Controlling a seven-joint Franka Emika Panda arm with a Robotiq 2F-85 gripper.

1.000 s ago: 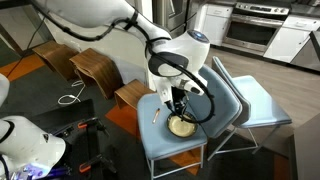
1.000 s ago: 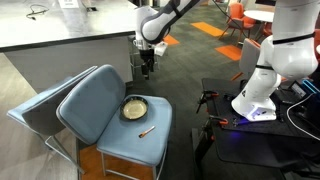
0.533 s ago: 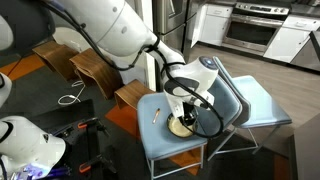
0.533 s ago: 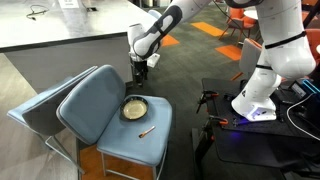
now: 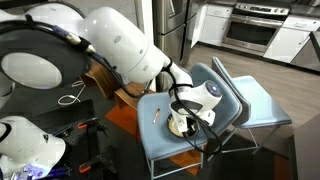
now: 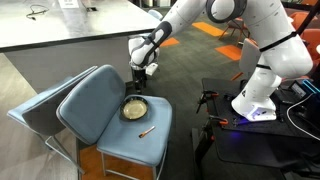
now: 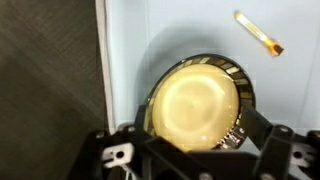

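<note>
Gripper [image 6: 138,86] inspected: jaws spread wide and holding nothing. It hangs directly above the dish [image 6: 134,108], clear of it, with no contact visible in either exterior view. The dish is round, shallow and yellowish. It rests flat on the blue seat [image 6: 152,148] of a chair, roughly mid-seat and toward the backrest. In the wrist view the dish [image 7: 195,100] fills the space ahead of the gripper [image 7: 197,140], with one finger showing on each side of its rim, so alignment looks close. A thin stick [image 6: 147,131] lies on the seat on the near side of the dish, well apart from it. The wrist view shows the stick [image 7: 258,33] far and right of the dish.

Judgement: the step in hand is the approach over the dish, positioned but not yet engaged. Any grasp from here would call for a straight descent with the jaws kept wide, until the fingers flank the rim or bracket one wall. The soft seat offers little room to get under the edge. The stick looks far enough away not to interfere. The dish looks shallow in these views.
</note>
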